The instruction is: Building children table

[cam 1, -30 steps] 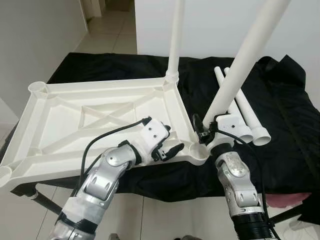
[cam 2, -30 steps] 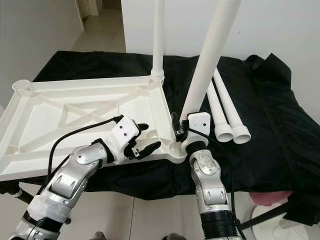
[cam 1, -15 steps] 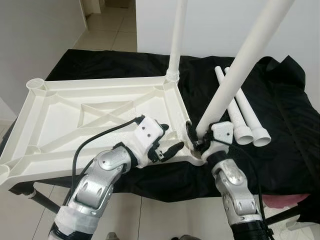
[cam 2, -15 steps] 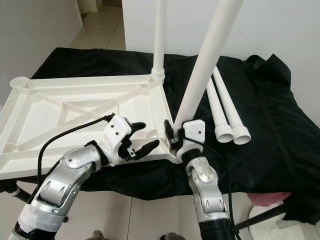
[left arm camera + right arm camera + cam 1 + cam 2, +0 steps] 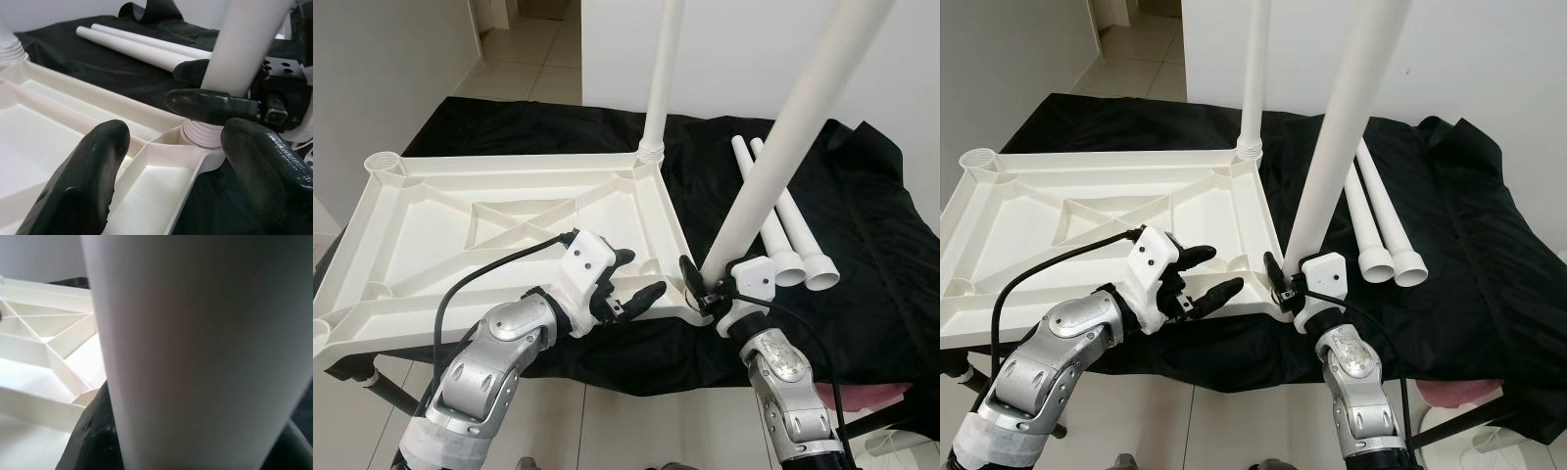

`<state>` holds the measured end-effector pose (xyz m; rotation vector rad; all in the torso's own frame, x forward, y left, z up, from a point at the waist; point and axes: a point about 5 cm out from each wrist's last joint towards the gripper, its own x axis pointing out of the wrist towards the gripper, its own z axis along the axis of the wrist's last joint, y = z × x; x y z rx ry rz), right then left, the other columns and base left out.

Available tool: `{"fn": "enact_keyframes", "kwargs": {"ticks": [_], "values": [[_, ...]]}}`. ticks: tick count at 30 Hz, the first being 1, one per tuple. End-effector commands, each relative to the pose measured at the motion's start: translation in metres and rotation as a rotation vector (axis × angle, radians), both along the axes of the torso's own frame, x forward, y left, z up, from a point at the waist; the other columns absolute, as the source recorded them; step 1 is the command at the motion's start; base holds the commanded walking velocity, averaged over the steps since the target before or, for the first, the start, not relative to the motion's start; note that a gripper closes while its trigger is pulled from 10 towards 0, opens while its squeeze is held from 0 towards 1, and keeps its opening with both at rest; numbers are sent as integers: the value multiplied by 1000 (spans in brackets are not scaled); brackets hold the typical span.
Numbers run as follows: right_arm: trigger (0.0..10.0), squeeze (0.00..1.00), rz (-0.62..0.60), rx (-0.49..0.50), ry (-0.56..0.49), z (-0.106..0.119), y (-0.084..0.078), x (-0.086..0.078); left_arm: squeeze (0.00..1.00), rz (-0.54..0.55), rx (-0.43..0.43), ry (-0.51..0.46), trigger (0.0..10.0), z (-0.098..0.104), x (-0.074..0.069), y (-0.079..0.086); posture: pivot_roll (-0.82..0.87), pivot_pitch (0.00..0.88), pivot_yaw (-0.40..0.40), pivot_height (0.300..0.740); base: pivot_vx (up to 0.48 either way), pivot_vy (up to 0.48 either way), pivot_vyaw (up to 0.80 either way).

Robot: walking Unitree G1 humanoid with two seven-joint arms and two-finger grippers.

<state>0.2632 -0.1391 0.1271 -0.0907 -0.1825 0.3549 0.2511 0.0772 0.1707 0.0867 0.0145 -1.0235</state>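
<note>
Now the right gripper [image 5: 705, 289] grasps a leaning white leg [image 5: 773, 166] at the tabletop's [image 5: 460, 235] near right corner; left gripper [image 5: 628, 284] unclenched just left.

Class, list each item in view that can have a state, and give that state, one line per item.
Tabletop: upside down on the black cloth.
Far leg: upright in its socket.
Near leg: tilted, at corner socket.
Two spare legs: lying flat.
Left gripper: open.
Right gripper: shut on near leg.

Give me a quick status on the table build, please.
Right gripper shut on white leg, threaded end at tabletop's near corner socket. Left gripper open at that corner. Two spare legs alongside, clear.
</note>
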Motion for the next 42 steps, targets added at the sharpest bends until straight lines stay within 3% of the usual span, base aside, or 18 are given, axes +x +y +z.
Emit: {"fn": "enact_keyframes", "kwargs": {"ticks": [1,19,23,27,42], "values": [[10000,0,10,-47,32,-10,-3,-3,0,-64,4,1,10000,3,-4,-2,1,16,-58,740,0,0,0],[10000,0,80,-72,124,-25,-7,4,0,-43,19,17,10000,6,0,0,6,18,-49,740,0,0,0],[10000,0,126,-205,93,-30,-4,4,0,-40,20,14,10000,8,2,0,8,21,-46,740,0,0,0],[10000,0,140,-230,86,-31,-3,3,0,-38,20,14,10000,8,3,1,7,23,-46,740,0,0,0],[10000,0,79,3,203,-35,-8,9,0,-35,22,11,10000,11,5,1,3,26,-41,740,0,0,0]]}}
